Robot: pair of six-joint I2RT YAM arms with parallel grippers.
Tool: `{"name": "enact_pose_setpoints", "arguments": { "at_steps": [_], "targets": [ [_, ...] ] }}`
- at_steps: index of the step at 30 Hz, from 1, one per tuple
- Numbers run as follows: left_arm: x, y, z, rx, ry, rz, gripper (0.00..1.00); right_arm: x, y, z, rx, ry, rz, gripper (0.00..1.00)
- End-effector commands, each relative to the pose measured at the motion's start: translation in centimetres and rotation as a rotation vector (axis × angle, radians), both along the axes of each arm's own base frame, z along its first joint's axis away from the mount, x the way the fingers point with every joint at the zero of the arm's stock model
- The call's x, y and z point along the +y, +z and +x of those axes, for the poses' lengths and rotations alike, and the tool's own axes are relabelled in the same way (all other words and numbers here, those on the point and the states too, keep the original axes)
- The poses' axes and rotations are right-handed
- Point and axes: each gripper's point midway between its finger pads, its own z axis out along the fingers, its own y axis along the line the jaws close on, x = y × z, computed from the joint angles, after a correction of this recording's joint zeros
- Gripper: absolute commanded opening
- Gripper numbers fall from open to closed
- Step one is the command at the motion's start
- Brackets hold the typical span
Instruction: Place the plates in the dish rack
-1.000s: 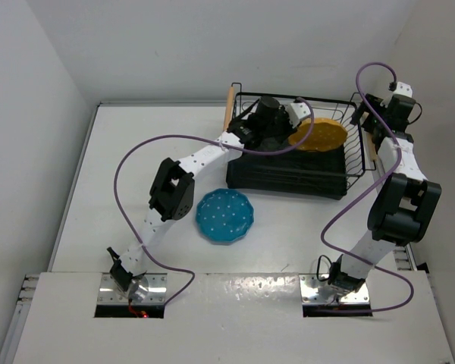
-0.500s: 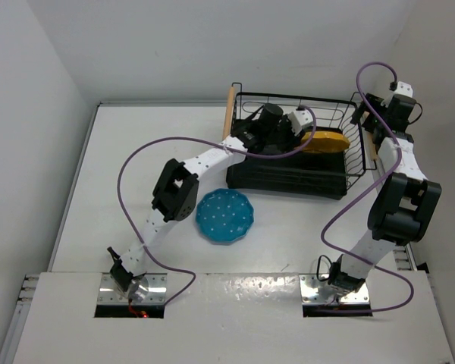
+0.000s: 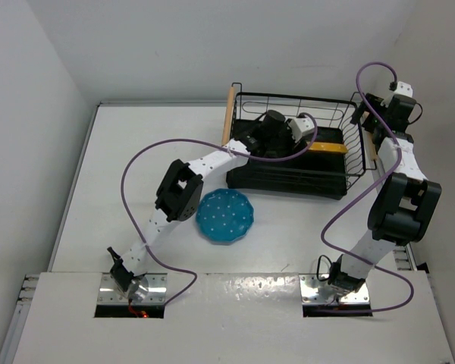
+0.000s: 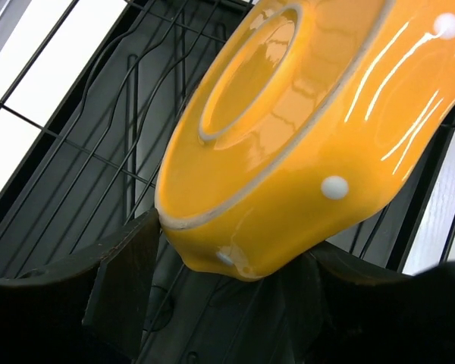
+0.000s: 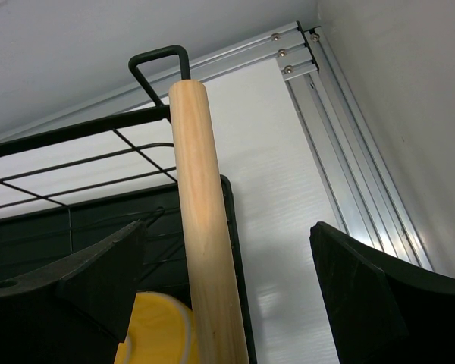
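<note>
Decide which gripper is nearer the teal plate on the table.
Left. The left gripper is open around the yellow plate in the dish rack, beyond the teal plate; the right gripper straddles the rack's right wooden handle, farther off.

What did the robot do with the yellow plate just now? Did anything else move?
The left gripper, holding the yellow plate, tipped it from nearly flat up onto its edge inside the rack. The blue plate stayed on the table, and the right gripper stayed open at the rack's wooden handle.
</note>
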Motion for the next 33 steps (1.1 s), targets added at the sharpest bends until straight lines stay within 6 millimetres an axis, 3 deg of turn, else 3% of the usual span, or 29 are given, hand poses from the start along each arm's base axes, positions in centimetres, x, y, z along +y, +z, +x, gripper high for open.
{"name": "enact_pose_setpoints", "arguments": {
  "at_steps": [1, 6, 7, 8, 10, 15, 17, 21, 24, 26, 30, 33],
  "targets": [
    [-1.4, -1.6, -3.5, 0.109, -0.083, 0.017, 0.65, 3.7, -4.8, -0.9, 0.127, 0.096, 0.100, 0.88],
    [-1.8, 0.4, -3.3, 0.084, -0.093, -0.014, 0.53, 3.8, -4.7, -1.1, 0.126, 0.107, 0.097, 0.88],
    [-1.9, 0.9, -3.2, 0.083, -0.090, -0.025, 0.48, 3.8, -4.7, -1.1, 0.123, 0.110, 0.097, 0.88],
    [-1.7, 0.9, -2.9, 0.086, -0.092, -0.029, 0.34, 3.9, -4.4, -1.0, 0.117, 0.113, 0.096, 0.88],
    [-2.0, 2.3, -3.0, 0.094, -0.090, -0.062, 0.22, 3.8, -4.4, -1.0, 0.116, 0.115, 0.096, 0.88],
    [-2.2, 4.1, -2.8, 0.167, -0.093, -0.146, 0.15, 4.0, -4.1, -1.0, 0.109, 0.125, 0.094, 0.88],
    [-2.3, 4.1, -3.0, 0.171, -0.105, -0.148, 0.15, 4.1, -4.0, -1.0, 0.108, 0.132, 0.089, 0.88],
    [-2.2, 1.6, -2.5, 0.224, -0.050, -0.125, 0.15, 4.2, -3.8, -1.1, 0.102, 0.141, 0.084, 0.89],
    [-1.4, 0.8, -1.3, 0.289, 0.025, -0.141, 0.19, 4.4, -3.9, -1.2, 0.103, 0.149, 0.085, 0.89],
    [-1.4, -0.9, -1.6, 0.357, 0.051, -0.131, 0.24, 4.5, -3.9, -1.1, 0.100, 0.156, 0.088, 0.89],
    [-0.6, -1.8, -0.6, 0.371, 0.108, -0.120, 0.38, 4.9, -3.8, -1.1, 0.097, 0.180, 0.089, 0.91],
    [-0.6, -2.2, -0.4, 0.380, 0.126, -0.115, 0.47, 5.0, -2.4, -0.7, 0.072, 0.204, 0.078, 0.92]
  ]
}}
